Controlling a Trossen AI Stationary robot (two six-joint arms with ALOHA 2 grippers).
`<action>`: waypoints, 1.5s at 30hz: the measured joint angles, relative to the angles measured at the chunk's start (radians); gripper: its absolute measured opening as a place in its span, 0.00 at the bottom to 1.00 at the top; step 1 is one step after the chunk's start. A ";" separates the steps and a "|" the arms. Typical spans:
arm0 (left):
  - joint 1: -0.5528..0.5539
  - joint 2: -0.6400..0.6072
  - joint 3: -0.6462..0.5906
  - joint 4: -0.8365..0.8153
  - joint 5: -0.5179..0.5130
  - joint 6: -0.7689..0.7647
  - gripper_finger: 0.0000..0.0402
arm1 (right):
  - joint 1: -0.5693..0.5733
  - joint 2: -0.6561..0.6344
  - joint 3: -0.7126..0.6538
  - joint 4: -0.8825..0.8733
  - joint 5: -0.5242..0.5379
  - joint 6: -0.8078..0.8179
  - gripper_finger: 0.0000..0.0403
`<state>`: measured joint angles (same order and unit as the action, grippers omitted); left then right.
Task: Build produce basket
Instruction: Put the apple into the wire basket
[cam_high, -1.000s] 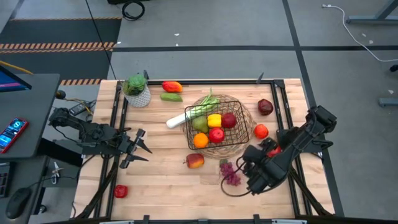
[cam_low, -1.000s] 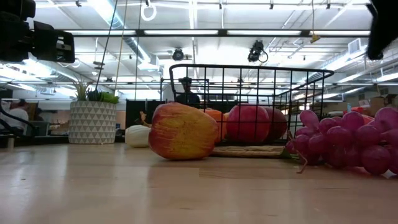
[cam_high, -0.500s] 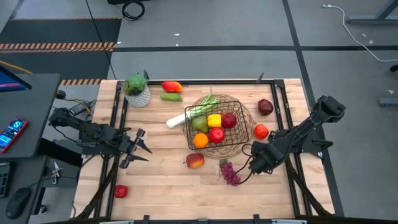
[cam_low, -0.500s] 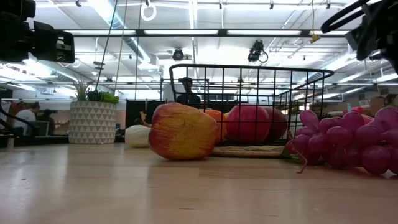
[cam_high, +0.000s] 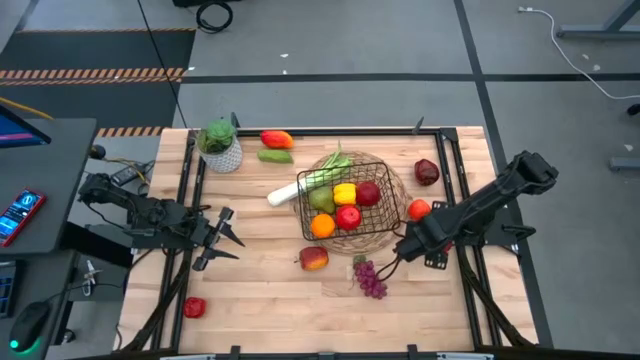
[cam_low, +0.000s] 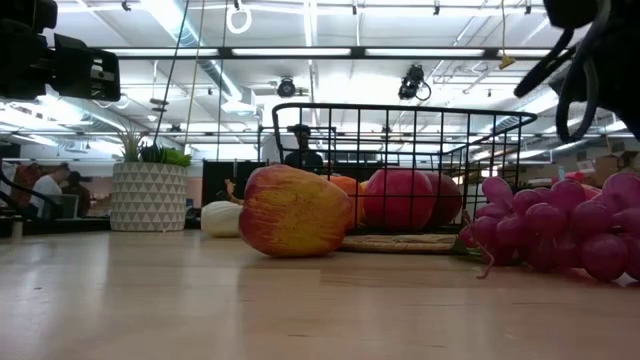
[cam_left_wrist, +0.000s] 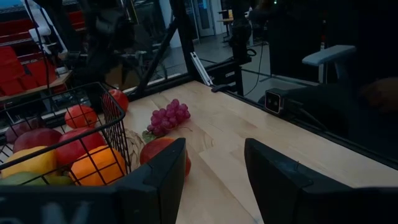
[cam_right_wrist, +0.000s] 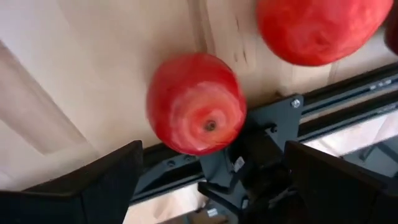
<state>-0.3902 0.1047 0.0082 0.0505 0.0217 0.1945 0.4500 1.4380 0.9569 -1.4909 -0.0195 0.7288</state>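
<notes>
The black wire basket (cam_high: 348, 205) stands on a round woven mat and holds several pieces of produce; a leek (cam_high: 300, 185) sticks out over its far left rim. On the table lie a red-yellow apple (cam_high: 313, 258), purple grapes (cam_high: 370, 278), an orange-red fruit (cam_high: 419, 210) and a dark red apple (cam_high: 427, 171). My right gripper (cam_high: 425, 242) is open and points steeply down over a red apple (cam_right_wrist: 196, 102) lying by the table's right rail. That apple shows best in the right wrist view. My left gripper (cam_high: 225, 235) waits open and level at the table's left.
A potted plant (cam_high: 219, 143), a red-orange pepper (cam_high: 277, 139) and a green piece (cam_high: 275, 156) sit at the far left. A small red fruit (cam_high: 194, 307) lies near the front left corner. Black frame rails (cam_high: 462, 250) run along the table's sides. People show in the room behind.
My right gripper has moved away from the grapes toward the table's right edge, rolling and tipping to point more steeply down, and now hangs over the red apple by the right rail. It has stayed open. The produce has not moved.
</notes>
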 joint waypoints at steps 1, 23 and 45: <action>0.000 0.000 0.000 0.000 0.000 0.000 0.43 | -0.006 0.000 -0.006 0.000 -0.001 -0.010 0.98; 0.000 0.000 0.000 0.000 0.000 0.000 0.43 | -0.020 -0.016 -0.138 0.112 0.002 -0.043 0.98; 0.000 0.000 0.000 0.000 0.000 0.000 0.43 | 0.041 0.145 0.101 0.415 -0.069 -0.068 0.98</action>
<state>-0.3904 0.1047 0.0079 0.0505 0.0218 0.1945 0.4913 1.5831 1.0578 -1.0758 -0.0884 0.6609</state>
